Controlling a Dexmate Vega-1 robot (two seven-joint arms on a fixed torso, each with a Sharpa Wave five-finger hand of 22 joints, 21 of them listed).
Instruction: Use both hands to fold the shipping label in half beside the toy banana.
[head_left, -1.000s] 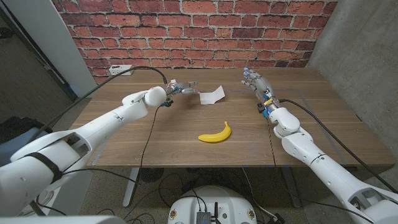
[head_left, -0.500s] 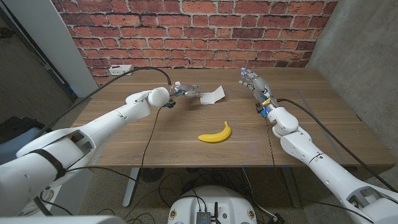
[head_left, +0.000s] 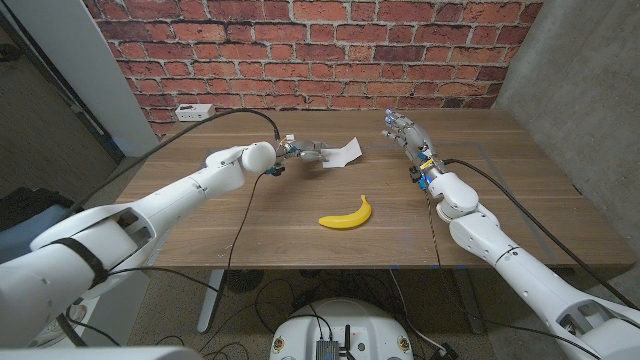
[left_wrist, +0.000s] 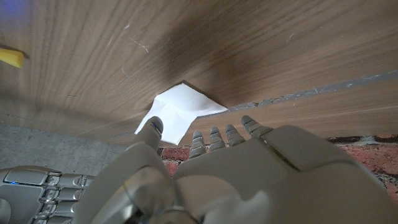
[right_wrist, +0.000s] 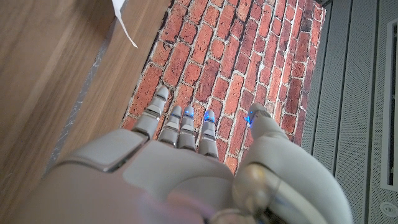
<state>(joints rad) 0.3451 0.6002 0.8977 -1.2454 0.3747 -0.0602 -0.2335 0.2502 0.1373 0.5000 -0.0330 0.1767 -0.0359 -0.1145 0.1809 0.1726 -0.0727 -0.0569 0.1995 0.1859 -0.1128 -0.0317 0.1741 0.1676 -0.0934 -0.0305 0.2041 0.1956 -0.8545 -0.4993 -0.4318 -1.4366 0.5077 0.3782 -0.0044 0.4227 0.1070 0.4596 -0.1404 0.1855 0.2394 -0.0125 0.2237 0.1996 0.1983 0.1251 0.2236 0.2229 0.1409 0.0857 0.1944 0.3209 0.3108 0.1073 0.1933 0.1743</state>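
While the left robot hand reaches for the creased white paper label, the right robot hand hovers spread.

Shipping label: plain white, far centre. Toy banana: bright yellow, nearer. Table: brown wood grain. Back wall: red brick, pale mortar lines. Both hands: grey-white; right hand fingertips glow blue.

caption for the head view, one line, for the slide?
Left hand reaches the white shipping label while the right hand hovers open nearby; toy banana lies nearer the robot.
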